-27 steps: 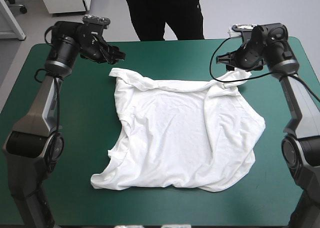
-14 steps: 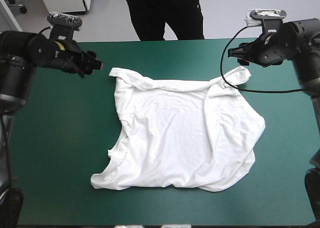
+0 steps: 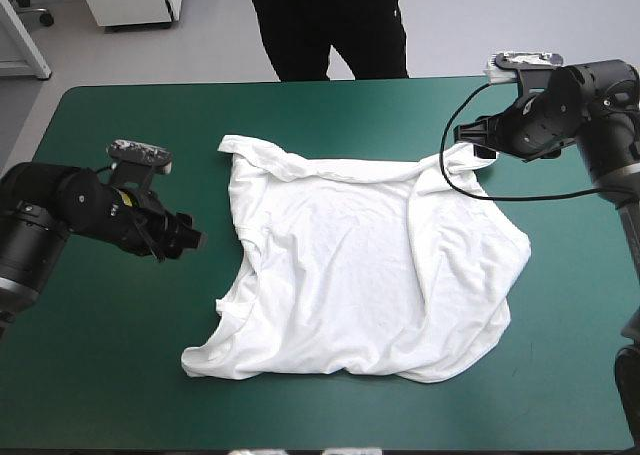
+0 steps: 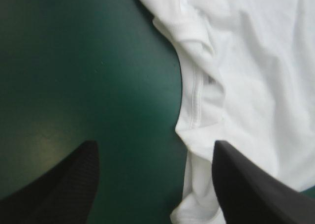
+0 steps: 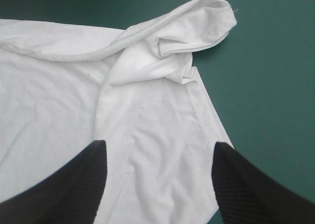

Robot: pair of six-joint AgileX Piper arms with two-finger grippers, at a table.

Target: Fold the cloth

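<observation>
T-shirt [image 3: 365, 265] spread, far-right sleeve [image 5: 197, 32] bunched, underside hidden | left gripper [image 4: 155, 144] spread | right gripper [image 5: 160, 143] spread

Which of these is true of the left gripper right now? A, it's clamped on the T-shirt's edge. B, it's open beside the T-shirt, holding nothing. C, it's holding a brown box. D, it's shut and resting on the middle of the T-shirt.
B: the left gripper has its fingers standing apart, with bare teal-green cover between them and the T-shirt edge lying ungripped beside one finger.
</observation>
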